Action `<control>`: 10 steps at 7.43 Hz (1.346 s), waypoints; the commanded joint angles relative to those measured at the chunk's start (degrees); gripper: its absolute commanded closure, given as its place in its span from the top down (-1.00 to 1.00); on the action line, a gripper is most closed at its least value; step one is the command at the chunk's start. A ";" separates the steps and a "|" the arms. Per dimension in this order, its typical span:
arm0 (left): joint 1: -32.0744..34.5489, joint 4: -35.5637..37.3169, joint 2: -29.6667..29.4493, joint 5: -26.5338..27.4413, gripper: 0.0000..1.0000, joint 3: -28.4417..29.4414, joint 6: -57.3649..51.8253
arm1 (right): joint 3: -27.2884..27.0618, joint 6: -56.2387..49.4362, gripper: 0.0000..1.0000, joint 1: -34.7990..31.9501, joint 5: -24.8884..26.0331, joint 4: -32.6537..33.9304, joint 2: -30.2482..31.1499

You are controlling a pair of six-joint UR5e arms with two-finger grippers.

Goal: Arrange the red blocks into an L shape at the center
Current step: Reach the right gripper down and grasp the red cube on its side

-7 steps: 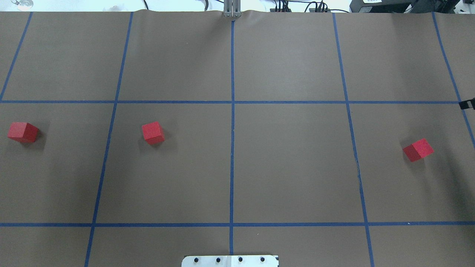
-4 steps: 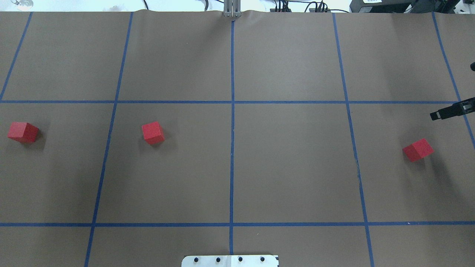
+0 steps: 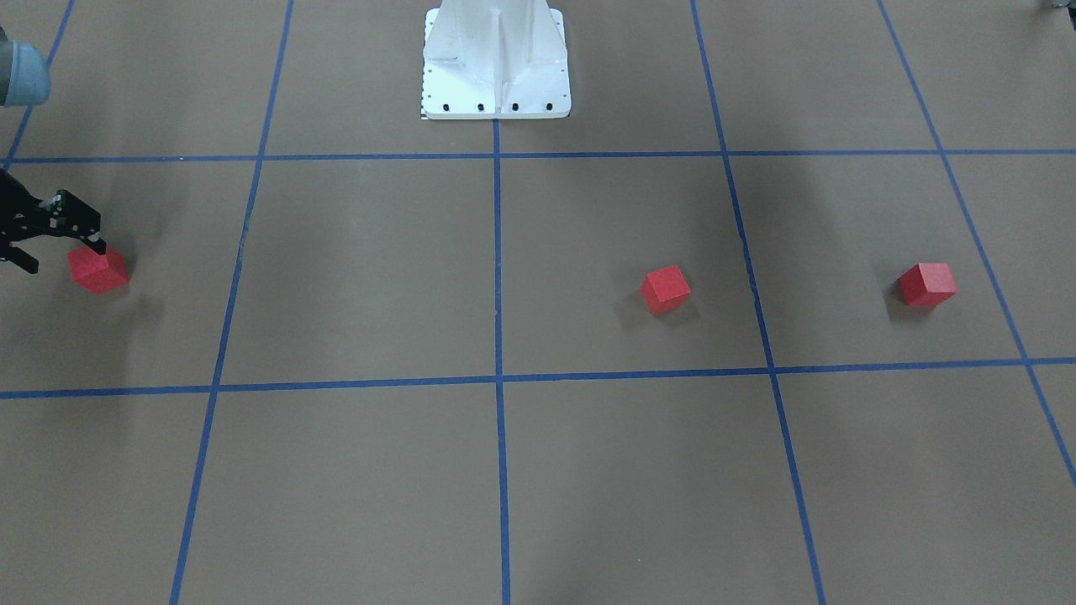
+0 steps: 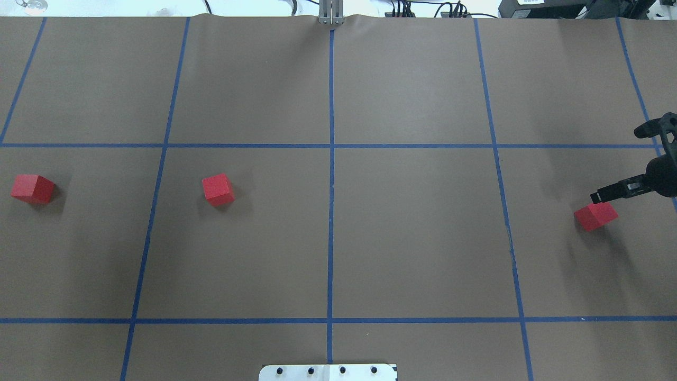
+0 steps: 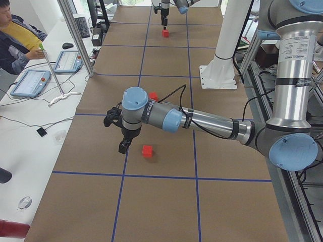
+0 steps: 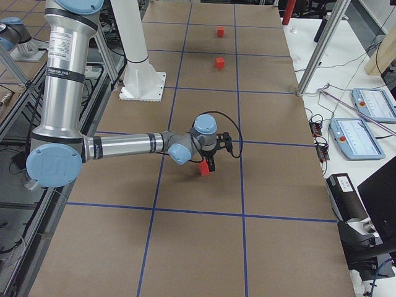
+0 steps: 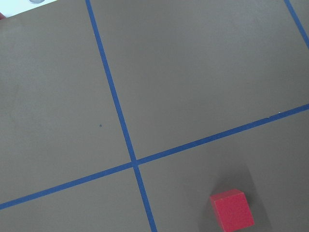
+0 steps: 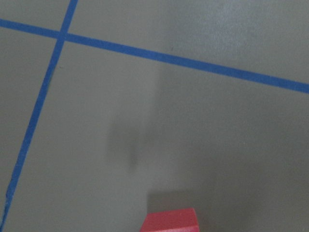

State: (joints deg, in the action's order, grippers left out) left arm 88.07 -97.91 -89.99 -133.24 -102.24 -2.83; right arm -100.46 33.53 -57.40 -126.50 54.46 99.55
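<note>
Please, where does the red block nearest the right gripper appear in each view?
Front-facing: red block far left, mid-height.
Overhead: block far right, mid-height.
Exterior left: block top centre, far away.
Exterior right: block near centre.
Left wrist: absent; a different block shows.
Right wrist: block at bottom edge, cut off.
Landmark: white robot base, in all four exterior views.

Middle squares of counter (image 4: 412, 238) give wide passage. Far-left red block (image 4: 33, 189) and inner-left red block (image 4: 218, 189) sit well apart. Right hand (image 3: 60, 252), fingers spread, just beside right red block (image 4: 596, 216). White base (image 4: 328, 372) at robot edge.
</note>
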 commanded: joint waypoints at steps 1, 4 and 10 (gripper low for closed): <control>0.09 0.00 0.08 -0.09 1.00 -0.07 -0.07 | 0.61 0.40 0.98 1.76 2.21 0.12 0.20; 0.00 0.00 0.08 -0.18 1.00 0.02 -0.07 | 0.71 -0.56 0.95 5.26 6.16 -0.14 -0.15; 0.00 0.00 0.17 -0.26 1.00 -0.15 -0.16 | 0.53 -3.64 -1.00 6.07 6.88 -0.15 -0.33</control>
State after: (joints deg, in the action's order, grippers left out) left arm 88.09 -97.91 -89.86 -133.50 -102.27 -2.92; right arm -99.83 30.33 -51.31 -119.63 54.32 99.31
